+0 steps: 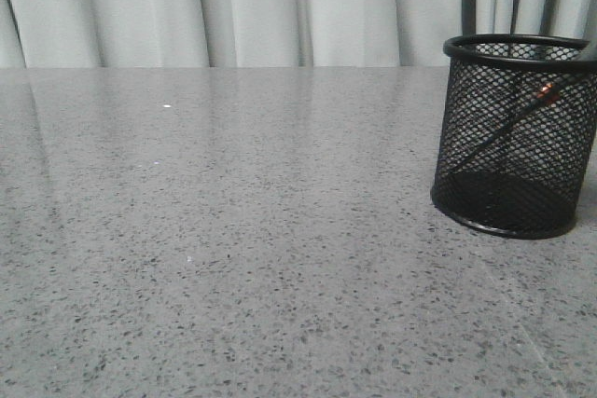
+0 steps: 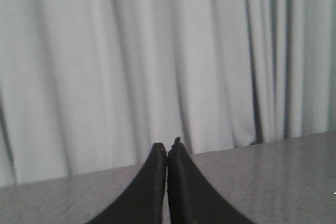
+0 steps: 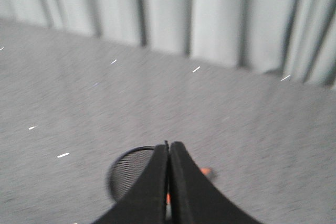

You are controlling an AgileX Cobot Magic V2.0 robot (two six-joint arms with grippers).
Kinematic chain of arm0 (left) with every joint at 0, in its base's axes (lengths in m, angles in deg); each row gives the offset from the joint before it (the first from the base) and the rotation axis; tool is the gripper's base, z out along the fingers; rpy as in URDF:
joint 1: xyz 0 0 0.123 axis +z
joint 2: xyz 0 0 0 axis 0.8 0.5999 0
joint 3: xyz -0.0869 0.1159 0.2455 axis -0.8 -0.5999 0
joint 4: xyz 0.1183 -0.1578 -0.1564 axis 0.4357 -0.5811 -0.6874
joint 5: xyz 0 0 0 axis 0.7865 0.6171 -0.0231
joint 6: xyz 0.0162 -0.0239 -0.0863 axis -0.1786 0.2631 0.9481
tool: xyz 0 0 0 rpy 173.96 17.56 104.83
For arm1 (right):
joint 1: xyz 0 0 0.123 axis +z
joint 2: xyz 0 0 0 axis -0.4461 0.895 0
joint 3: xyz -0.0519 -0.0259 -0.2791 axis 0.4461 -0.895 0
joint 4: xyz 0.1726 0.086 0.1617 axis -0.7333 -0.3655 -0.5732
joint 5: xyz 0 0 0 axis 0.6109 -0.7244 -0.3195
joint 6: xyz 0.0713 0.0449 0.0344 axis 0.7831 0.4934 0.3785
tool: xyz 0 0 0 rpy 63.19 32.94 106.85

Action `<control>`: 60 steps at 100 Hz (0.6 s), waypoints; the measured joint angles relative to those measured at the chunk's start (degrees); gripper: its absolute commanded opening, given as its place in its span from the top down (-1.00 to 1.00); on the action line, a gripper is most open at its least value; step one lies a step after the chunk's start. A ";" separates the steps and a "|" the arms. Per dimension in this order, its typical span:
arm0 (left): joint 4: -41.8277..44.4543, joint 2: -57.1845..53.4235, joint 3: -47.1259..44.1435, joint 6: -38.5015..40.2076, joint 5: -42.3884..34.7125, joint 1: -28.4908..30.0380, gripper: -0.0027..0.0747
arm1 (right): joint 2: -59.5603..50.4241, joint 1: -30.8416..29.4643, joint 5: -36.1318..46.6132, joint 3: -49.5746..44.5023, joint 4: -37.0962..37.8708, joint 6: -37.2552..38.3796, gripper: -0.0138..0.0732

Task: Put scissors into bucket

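Standing at three o'clock on the table [image 1: 233,249], before the curtain [image 1: 280,6], the bucket [image 1: 515,137] holds the scissors [image 1: 522,118], leaning. Left gripper [image 2: 167,153] and right gripper [image 3: 168,150] are both closed, empty.

The left gripper [image 2: 167,150] and right gripper [image 3: 168,148] both have their jaws pressed together, with nothing between them.
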 measured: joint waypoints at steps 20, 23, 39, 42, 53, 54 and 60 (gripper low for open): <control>-4.19 -3.70 -8.10 -0.06 -0.38 7.64 0.99 | -22.39 0.00 18.20 -23.77 4.14 -0.21 0.78; -4.35 -3.86 -8.34 -0.06 -0.38 7.95 0.99 | -24.22 0.00 19.61 -26.27 4.22 -0.21 0.78; -4.64 -4.10 -8.46 0.03 -1.16 8.11 0.99 | -26.87 0.00 22.21 -32.02 4.36 -0.21 0.78; -4.73 -4.10 -8.46 0.03 -1.20 8.11 0.99 | -26.96 0.00 22.21 -32.32 4.36 -0.21 0.78; -4.73 -4.22 -8.46 0.03 -1.23 8.11 0.99 | -27.00 0.00 22.30 -32.49 4.36 -0.21 0.78; -4.73 -4.22 -8.46 0.03 -1.23 8.11 0.99 | -27.00 0.00 22.30 -32.49 4.36 -0.21 0.78; -4.77 -4.22 -8.46 0.03 -1.32 8.11 0.99 | -27.00 0.00 22.35 -32.49 4.36 -0.21 0.78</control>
